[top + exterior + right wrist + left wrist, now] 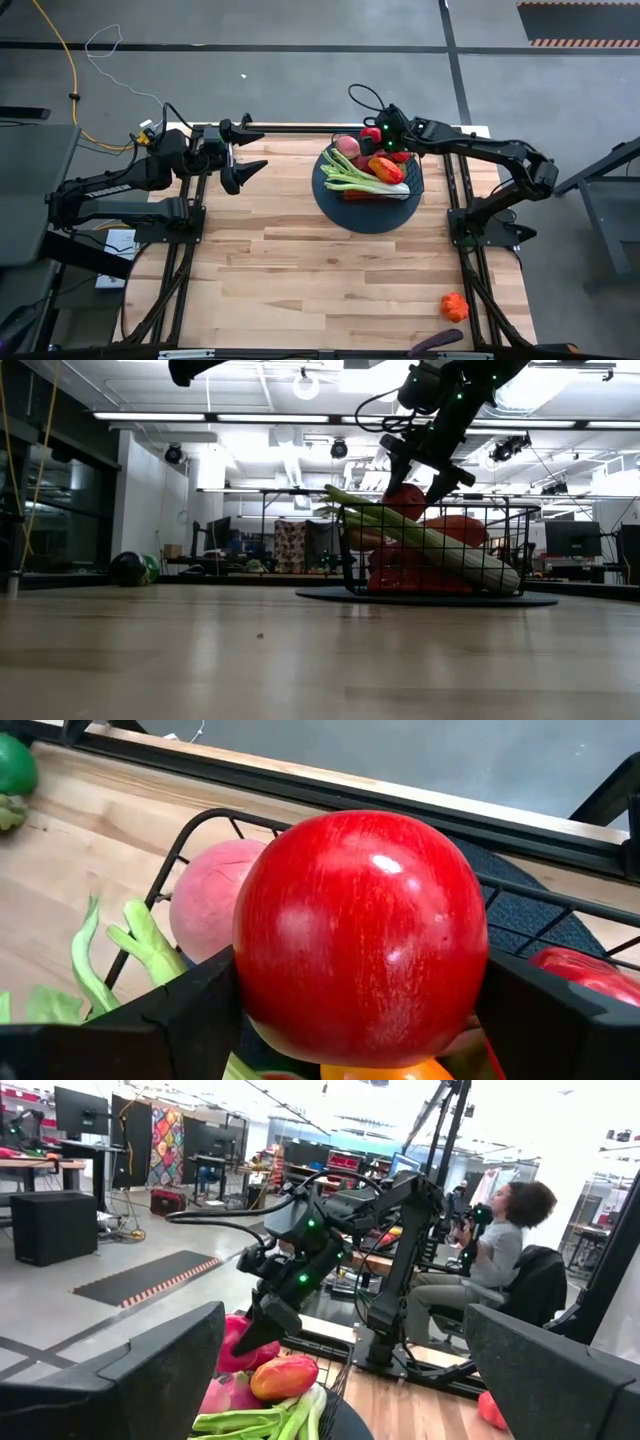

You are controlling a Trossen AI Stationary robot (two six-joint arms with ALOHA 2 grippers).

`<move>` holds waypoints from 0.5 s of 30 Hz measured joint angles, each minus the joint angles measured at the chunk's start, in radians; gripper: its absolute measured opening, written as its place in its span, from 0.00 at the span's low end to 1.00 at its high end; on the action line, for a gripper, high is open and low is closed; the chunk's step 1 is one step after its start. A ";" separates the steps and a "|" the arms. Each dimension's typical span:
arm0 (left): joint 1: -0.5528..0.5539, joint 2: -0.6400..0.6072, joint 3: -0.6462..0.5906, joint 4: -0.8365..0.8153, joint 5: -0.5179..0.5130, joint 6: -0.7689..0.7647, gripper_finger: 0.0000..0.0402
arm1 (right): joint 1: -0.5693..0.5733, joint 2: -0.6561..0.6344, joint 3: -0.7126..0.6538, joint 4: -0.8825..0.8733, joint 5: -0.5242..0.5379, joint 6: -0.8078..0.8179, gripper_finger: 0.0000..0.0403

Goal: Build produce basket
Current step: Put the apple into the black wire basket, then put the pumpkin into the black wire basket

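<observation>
basket [368, 212] half hidden behind right pincer's [360, 1010] apple [362, 935]

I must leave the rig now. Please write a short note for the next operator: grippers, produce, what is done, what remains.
Right gripper: shut on a red apple, held above the wire basket.
Left gripper: open, empty, waiting at the table's far left.
Done: celery, a pink fruit and red and orange pieces are in the basket.
Left: release the apple; then an orange piece and a dark purple piece at the near right edge.
</observation>
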 joint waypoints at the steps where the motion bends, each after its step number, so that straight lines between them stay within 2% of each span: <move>1: 0.000 0.000 0.000 0.000 0.000 0.000 0.99 | 0.000 0.000 0.000 0.000 0.000 0.003 0.81; 6: 0.000 0.000 0.000 0.000 0.000 0.000 0.99 | 0.000 0.000 0.000 0.000 0.008 0.011 0.84; 11: 0.000 0.000 0.000 0.000 0.000 0.000 0.99 | 0.000 0.000 0.000 0.000 0.035 0.012 0.97; 15: 0.000 0.000 0.000 0.000 0.000 0.000 0.99 | 0.000 0.000 0.000 0.000 0.035 0.010 0.96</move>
